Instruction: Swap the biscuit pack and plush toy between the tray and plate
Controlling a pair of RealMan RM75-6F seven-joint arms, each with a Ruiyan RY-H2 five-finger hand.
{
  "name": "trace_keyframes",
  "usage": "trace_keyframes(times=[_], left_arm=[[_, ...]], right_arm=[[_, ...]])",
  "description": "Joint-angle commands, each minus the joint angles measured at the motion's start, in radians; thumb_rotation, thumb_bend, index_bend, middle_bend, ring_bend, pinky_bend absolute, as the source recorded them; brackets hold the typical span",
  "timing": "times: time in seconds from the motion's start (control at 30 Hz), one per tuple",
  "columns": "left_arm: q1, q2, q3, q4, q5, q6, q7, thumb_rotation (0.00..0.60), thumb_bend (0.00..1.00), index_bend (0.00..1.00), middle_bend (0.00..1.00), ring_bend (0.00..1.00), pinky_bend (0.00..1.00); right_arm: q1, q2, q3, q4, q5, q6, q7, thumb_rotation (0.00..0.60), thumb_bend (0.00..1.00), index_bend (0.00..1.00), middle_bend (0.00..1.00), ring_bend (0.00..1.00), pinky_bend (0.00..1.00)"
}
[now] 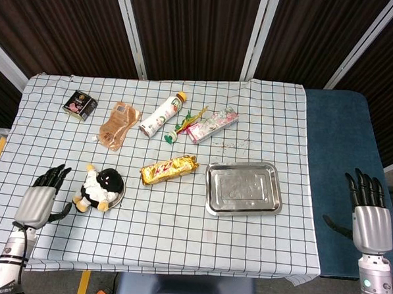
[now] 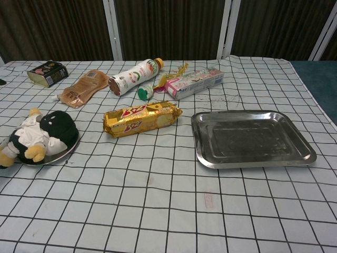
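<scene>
My left robot hand [image 1: 41, 201], open and empty, nears the soft, light plush toy [image 1: 99, 187]; I'd grip its squashy middle; my right robot hand [image 1: 370, 220] hangs spread, holding nothing

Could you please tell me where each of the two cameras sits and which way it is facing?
Head view: high above the near table edge, looking steeply down on the checked tablecloth; shows the left hand and right hand, both empty.
Chest view: low at the near edge, looking across the table to the dark curtains; only a left fingertip shows, at the left edge.
Shared: the gold biscuit pack, black-and-white plush toy, steel tray.
</scene>
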Motion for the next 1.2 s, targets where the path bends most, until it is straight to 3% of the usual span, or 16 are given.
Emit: trace_keyframes(times=[0.03,0.2,0.5,0.93,1.2], left_arm=[[-0.038,-0.042,-0.013,-0.001,-0.033,-0.036,0.031,0.6,0.37,0.0,0.0,0.0,0.13],[-0.107,-0.148,-0.023,0.045,-0.059,-0.098,0.049,0.6,0.37,0.0,0.0,0.0,0.12],[-0.155,-0.231,-0.003,0.101,-0.134,-0.155,0.075,0.6,0.37,0.0,0.0,0.0,0.12],[-0.183,-0.251,-0.004,0.211,-0.23,-0.174,0.075,0.6,0.37,0.0,0.0,0.0,0.12],[-0.194,-0.331,-0.01,0.398,-0.232,-0.129,0.084,0.6,0.38,0.0,0.0,0.0,0.12]], right_arm=[[-0.023,0.007,0.003,-0.004,-0.033,0.031,0.026,0.6,0.05,0.0,0.0,0.0,0.0],[-0.051,0.019,0.004,-0.006,-0.092,0.08,0.079,0.6,0.05,0.0,0.0,0.0,0.0],[-0.066,0.028,0.02,0.0,-0.121,0.069,0.117,0.6,0.05,0.0,0.0,0.0,0.0],[-0.073,0.03,0.028,0.002,-0.153,0.035,0.135,0.6,0.05,0.0,0.0,0.0,0.0],[-0.074,0.043,0.023,-0.008,-0.17,0.005,0.16,0.6,0.05,0.0,0.0,0.0,0.0]])
